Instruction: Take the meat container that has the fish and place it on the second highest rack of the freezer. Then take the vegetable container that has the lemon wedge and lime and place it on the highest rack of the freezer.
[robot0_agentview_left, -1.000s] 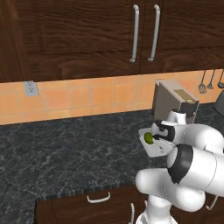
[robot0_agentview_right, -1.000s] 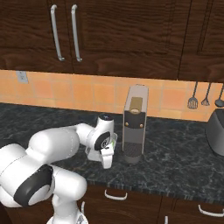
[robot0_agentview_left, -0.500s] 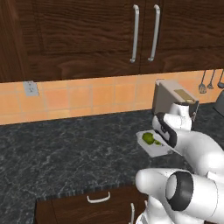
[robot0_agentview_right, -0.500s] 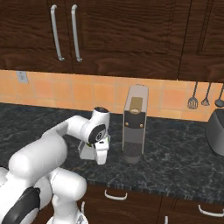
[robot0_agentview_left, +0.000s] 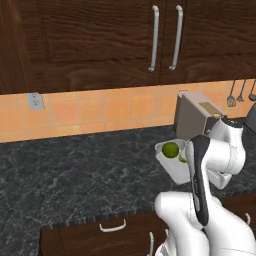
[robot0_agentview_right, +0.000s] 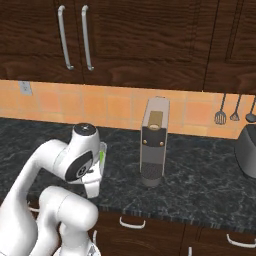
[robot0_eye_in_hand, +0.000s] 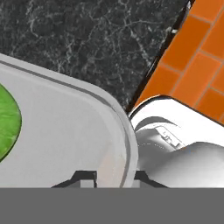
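The vegetable container (robot0_agentview_left: 169, 165) is a white tray with a lime (robot0_agentview_left: 170, 149) in it, held tilted over the dark counter beside the coffee machine. My gripper (robot0_eye_in_hand: 114, 177) is shut on the tray's rim (robot0_eye_in_hand: 126, 144), one fingertip (robot0_eye_in_hand: 85, 176) inside and one outside. In the hand view the lime (robot0_eye_in_hand: 6, 122) shows green at the left edge. From the right base view the container (robot0_agentview_right: 102, 155) appears edge-on against my hand. The arm partly hides the lemon wedge. The meat container with the fish and the freezer are out of view.
A tall coffee machine (robot0_agentview_left: 192, 115) (robot0_agentview_right: 152, 142) stands close behind the tray. Utensils (robot0_agentview_right: 235, 112) hang on the orange tile wall, with a dark pot (robot0_agentview_right: 247, 150) at the right. Wooden cabinets (robot0_agentview_left: 162, 37) hang above the black counter (robot0_agentview_left: 75, 175).
The jaws have closed in on the tray's rim. The arm has folded its elbow toward the base, and the tray has tipped up slightly while rising and moving left in the right base view.
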